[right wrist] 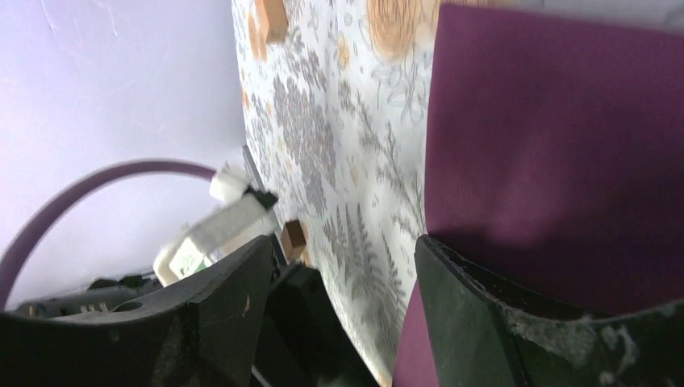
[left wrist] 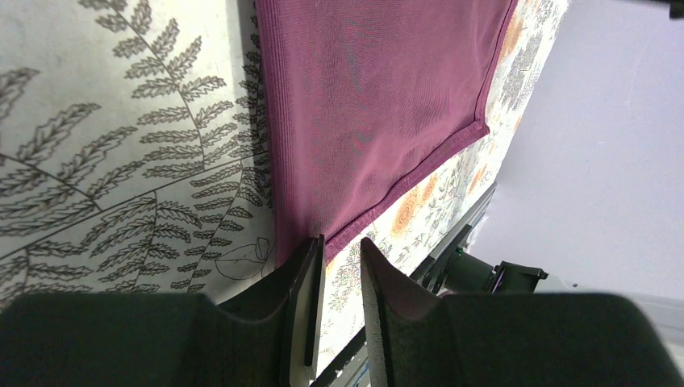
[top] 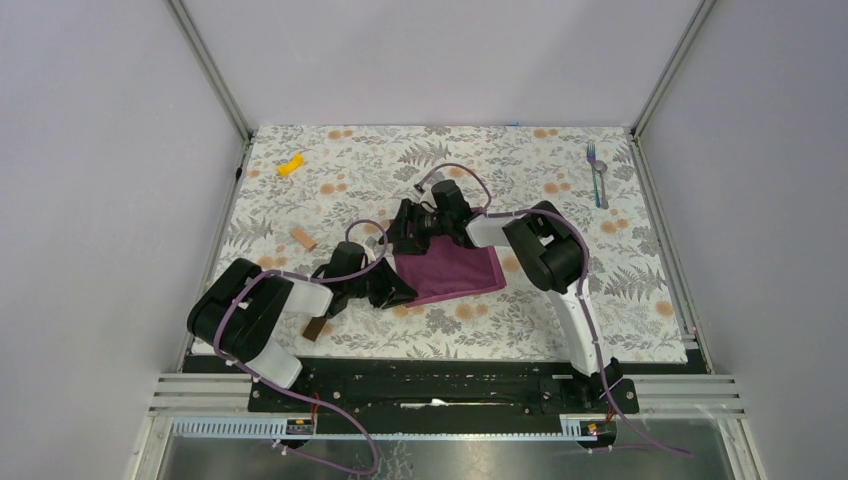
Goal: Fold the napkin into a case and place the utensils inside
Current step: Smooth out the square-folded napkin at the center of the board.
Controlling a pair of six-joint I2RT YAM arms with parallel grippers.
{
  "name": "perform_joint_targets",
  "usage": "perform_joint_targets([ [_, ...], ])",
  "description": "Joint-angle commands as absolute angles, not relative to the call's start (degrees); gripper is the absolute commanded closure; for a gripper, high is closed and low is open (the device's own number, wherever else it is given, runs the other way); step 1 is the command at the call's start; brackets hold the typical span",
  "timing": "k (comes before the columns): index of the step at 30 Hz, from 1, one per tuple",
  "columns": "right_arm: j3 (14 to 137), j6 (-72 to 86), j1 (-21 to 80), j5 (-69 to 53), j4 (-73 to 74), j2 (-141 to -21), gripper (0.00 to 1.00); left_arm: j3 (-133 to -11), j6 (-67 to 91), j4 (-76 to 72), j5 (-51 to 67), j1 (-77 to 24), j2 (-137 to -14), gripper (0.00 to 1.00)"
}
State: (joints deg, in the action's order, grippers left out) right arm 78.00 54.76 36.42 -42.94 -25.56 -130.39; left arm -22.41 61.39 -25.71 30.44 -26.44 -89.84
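Napkin (left wrist: 379, 89): plum cloth, showing a matt, finely ribbed weave. Desk (top: 450, 150): wearing a matt printed leaf-pattern covering. Utensils (top: 597, 178): gleaming as polished metal, handles shimmering iridescent. Right claw (right wrist: 345, 250): black plastic, looking dull and scuffed.

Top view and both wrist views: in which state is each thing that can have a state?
napkin: lying flat, not yet a slim case.
utensils: side by side at the far right, outside the napkin.
left gripper: fingers narrowly apart at the napkin's corner.
right gripper: fingers wide apart at the napkin's edge.
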Motion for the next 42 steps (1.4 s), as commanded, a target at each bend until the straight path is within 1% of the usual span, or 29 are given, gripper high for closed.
perform_joint_targets([
  [1,84.8,53.4,36.9,-40.0,-24.7,-134.3,0.28,-20.3,59.9,-23.8,27.1,-26.5,-91.6,0.72],
  [9,97.4,49.7,35.3,-37.5,-16.5,-141.9,0.28,-19.1,59.9,-24.6,27.1,-26.7,-92.2,0.73],
  [16,106.2,51.2,32.5,-38.2,-16.1,-148.5,0.27,-19.1,60.4,-25.7,27.3,-27.1,-93.2,0.74],
  [20,118.7,52.5,30.2,-41.8,-12.9,-155.0,0.28,-19.7,60.3,-25.3,27.1,-27.6,-93.1,0.74],
  [23,124.8,50.2,28.9,-41.9,-8.7,-153.3,0.27,-21.2,60.2,-24.0,28.0,-27.6,-92.7,0.74],
  [25,126.7,47.8,27.7,-41.7,-5.1,-149.5,0.26,-22.6,60.4,-22.8,28.9,-27.7,-91.3,0.7],
  [26,126.6,46.8,26.9,-41.9,-3.2,-147.4,0.26,-23.3,60.8,-22.4,29.5,-27.7,-90.3,0.68],
  [28,122.6,44.7,25.1,-42.3,-0.8,-141.8,0.26,-25.1,61.3,-20.9,30.8,-27.7,-87.3,0.6],
  [30,114.4,42.9,23.7,-42.6,-0.6,-135.0,0.25,-27.9,60.9,-17.8,31.4,-27.7,-83.9,0.53],
  [33,102.4,40.8,22.8,-43.1,-1.6,-127.5,0.24,-33.0,59.5,-13.0,32.3,-27.6,-80.2,0.47],
  [36,93.3,41.6,22.5,-44.1,-5.6,-123.8,0.24,-39.1,57.4,-9.3,31.5,-27.0,-80.3,0.46],
  [40,86.2,44.9,21.1,-45.6,-12.2,-123.4,0.26,-45.8,54.4,-6.7,32.0,-24.9,-87.0,0.52],
  [42,84.6,46.1,20.0,-47.1,-15.4,-124.7,0.28,-48.1,52.5,-5.5,31.3,-24.2,-91.1,0.53],
])
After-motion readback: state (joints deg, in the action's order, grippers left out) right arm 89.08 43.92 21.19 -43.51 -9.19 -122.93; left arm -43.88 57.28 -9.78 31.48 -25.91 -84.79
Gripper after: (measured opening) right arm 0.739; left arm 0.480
